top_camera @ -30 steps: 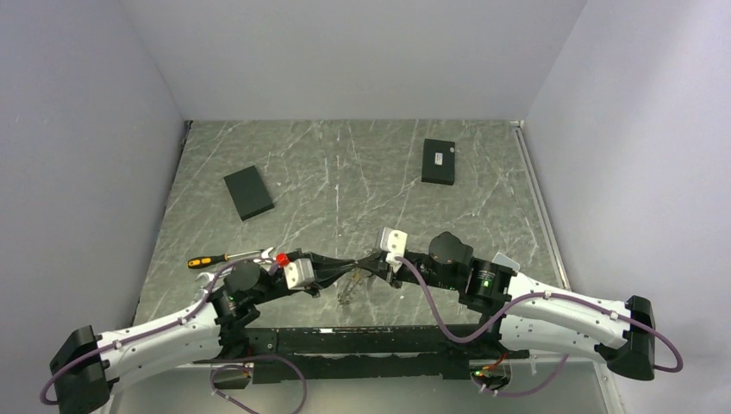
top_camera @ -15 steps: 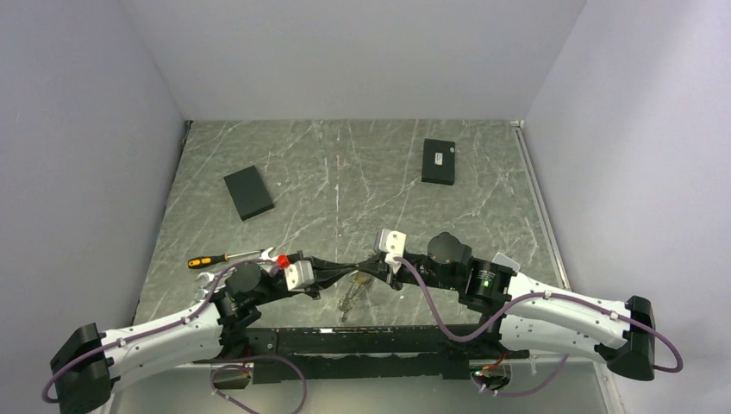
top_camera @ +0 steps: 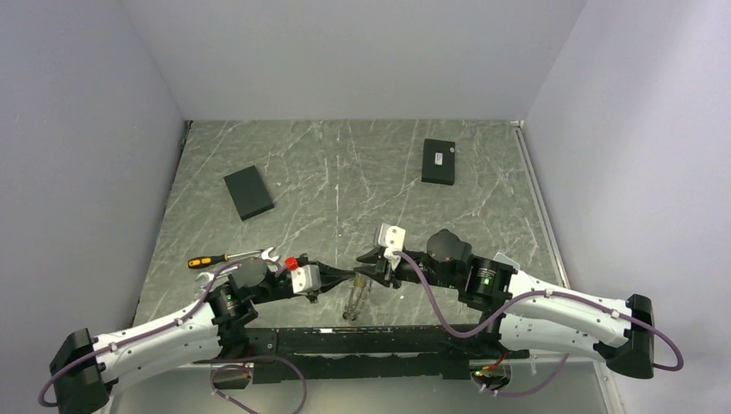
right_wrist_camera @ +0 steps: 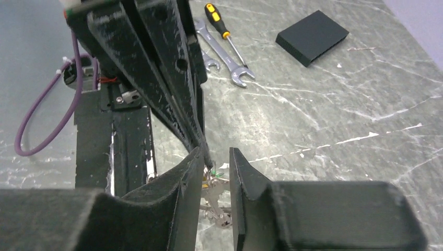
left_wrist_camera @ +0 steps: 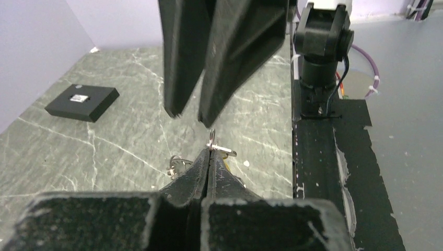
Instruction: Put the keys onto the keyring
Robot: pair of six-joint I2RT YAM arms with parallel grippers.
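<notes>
Seen from above, the left gripper and right gripper meet well above the table, with the keys dangling between them. Left wrist view: the left gripper is pinched tight on the one keyring; the bunched keys are too tangled to count. Right wrist view: the right gripper is narrowly parted and holds nothing, so threading looks unfinished.

Table: dark grey-green marbled slab w/ white veins. 10 o'clock: plain black flat block. 1 o'clock: black flat box w/ small white label. 8 o'clock: orange-handled screwdriver, silver wrench just beside its tip. 6 o'clock: keys, contact w/ slab unclear
</notes>
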